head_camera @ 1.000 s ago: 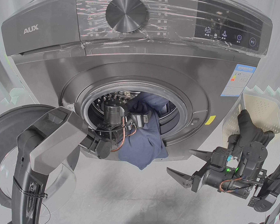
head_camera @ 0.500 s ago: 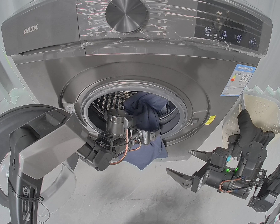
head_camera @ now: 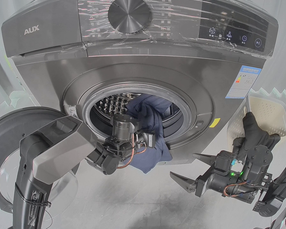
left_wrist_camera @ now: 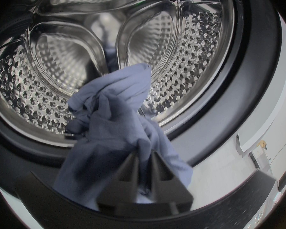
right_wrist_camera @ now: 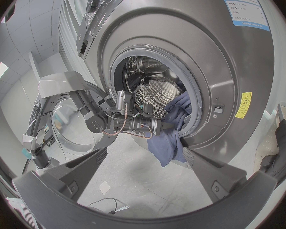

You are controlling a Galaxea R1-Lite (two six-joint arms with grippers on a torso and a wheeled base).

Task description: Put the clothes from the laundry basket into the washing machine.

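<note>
At drum (left_wrist_camera: 187, 48) mouth | L pincer (left_wrist_camera: 145, 159) clamps blue garment (left_wrist_camera: 117, 121) | R pincer (head_camera: 182, 165) agape

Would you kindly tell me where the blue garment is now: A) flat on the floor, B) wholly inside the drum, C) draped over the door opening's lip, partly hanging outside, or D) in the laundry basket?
C: the blue garment hangs over the door lip of the washing machine, its lower part outside, pinched by the left gripper.
</note>
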